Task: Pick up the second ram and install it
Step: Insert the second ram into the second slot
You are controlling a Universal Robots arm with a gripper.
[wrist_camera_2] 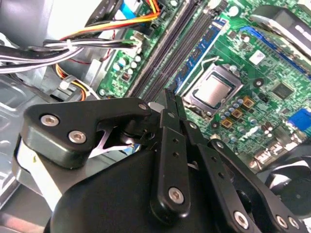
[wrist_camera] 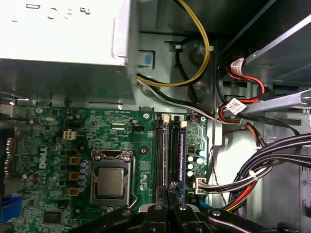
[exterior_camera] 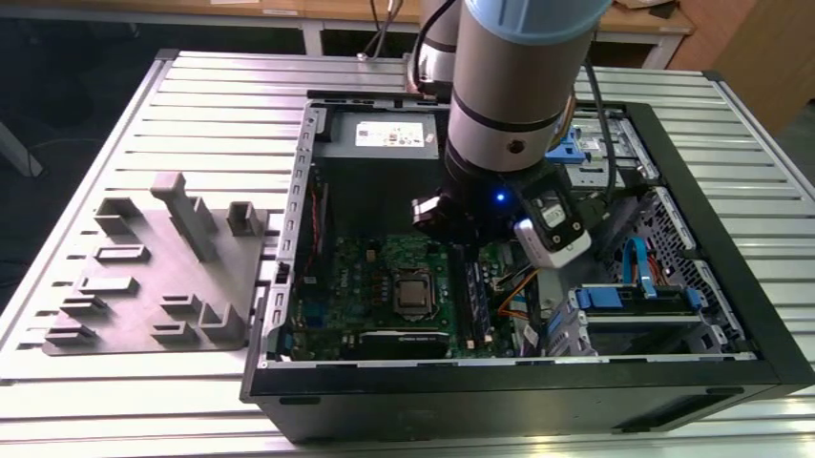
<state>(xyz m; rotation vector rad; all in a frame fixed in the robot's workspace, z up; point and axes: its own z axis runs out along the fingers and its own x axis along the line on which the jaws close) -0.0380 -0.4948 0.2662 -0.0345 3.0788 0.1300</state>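
My end effector (wrist_camera: pixel 167 190), pressed together just above the memory slots (wrist_camera: pixel 160 145), seems mid-install of the second ram, and seating needs square alignment and a straight push.

Green motherboard (wrist_camera: pixel 58 141), silver socket (wrist_camera: pixel 111 182). Matte black gripper (wrist_camera_2: pixel 170 99), silver screws (wrist_camera_2: pixel 176 195). Grey arm (exterior_camera: pixel 516 95), pale-blue cap (exterior_camera: pixel 529 14). Plain grey fixture block (exterior_camera: pixel 140 277). Black case (exterior_camera: pixel 510 396). Silver ribbed table (exterior_camera: pixel 204 105). Yellow cable (wrist_camera: pixel 206 60); others red, orange, black.
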